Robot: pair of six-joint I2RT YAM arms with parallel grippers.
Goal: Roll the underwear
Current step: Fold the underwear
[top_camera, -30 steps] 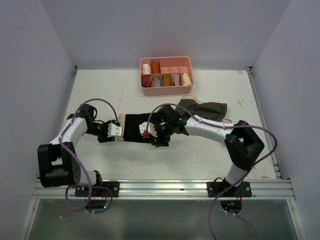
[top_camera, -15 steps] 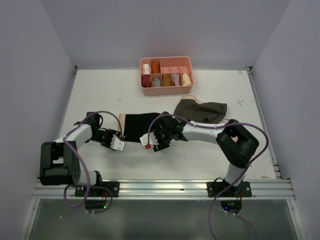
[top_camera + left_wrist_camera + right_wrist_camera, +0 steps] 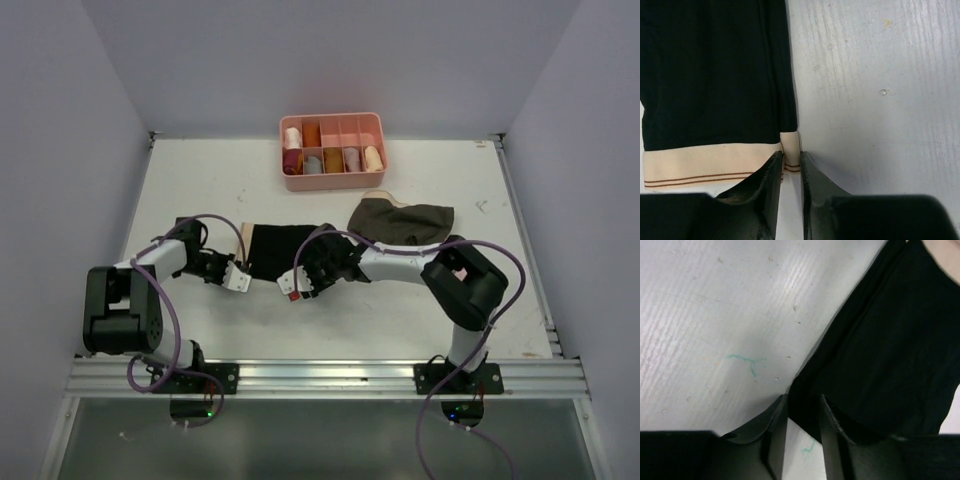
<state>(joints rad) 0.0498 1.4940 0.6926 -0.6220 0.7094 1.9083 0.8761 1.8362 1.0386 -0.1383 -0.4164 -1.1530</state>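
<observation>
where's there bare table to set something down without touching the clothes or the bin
Bare table lies on the far left, between the left wall and the pink bin. Also free: the far right corner past the bin, and the near strip ahead of the arm bases. Crowded: the middle band, with the underwear, both grippers and the olive garment.

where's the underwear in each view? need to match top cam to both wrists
Top external: the underwear lies flat at table centre, between both arms.
Left wrist: upper left, black cloth.
Right wrist: right side, black cloth.
Shared landmark: its beige waistband, bottom left in the left wrist view and in the top-right corner of the right wrist view.
</observation>
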